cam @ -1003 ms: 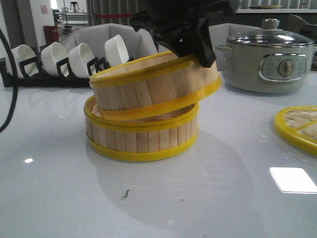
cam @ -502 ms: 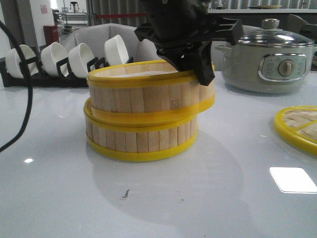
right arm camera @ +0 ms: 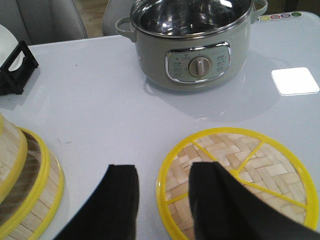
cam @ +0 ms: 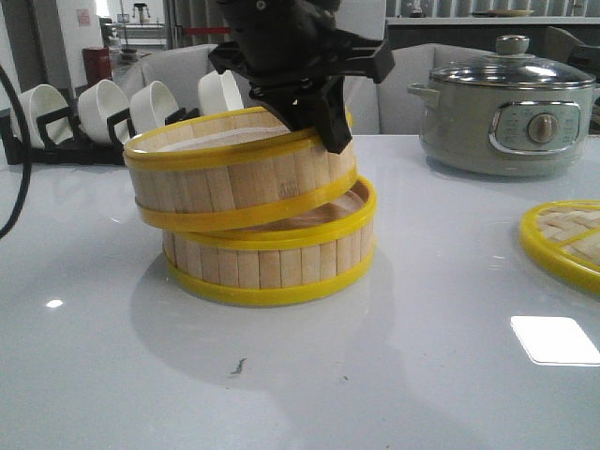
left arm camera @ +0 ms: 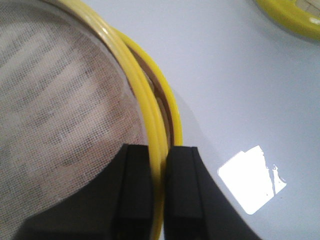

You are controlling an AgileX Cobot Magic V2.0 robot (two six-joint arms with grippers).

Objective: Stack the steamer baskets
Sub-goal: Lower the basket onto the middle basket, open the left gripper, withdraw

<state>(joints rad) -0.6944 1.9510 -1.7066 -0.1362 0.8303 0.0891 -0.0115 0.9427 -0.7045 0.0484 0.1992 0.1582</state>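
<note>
So the top basket (cam: 234, 173) has slid left over the last second. 1 s back it hung tilted high over the right side of the bottom basket (cam: 272, 262), then half a second ago it looked nearly square on it, and now it's overshot: its left edge pokes out well past the bottom one, while the bottom basket's right rim sits bare just below the jaws.

The left gripper (left arm camera: 159, 190) is clamped on the top basket's rim, 1 finger inside over the mesh liner (left arm camera: 60, 110), 1 outside. The basket hangs tilted from that pinch, its far side dipped down onto or just above the bottom rim; can't tell if it's touching.

My read: not stacked yet. Letting go here would probably leave it crooked or tip it off, so it needs to come back right and level out first.

The right gripper (right arm camera: 162, 200) has its jaws apart, holding nothing, hovering over the table (right arm camera: 100, 100) with the lid (right arm camera: 240, 180) right beneath and beyond its fingertips, and the cooker (right arm camera: 195, 45) further out.
</note>
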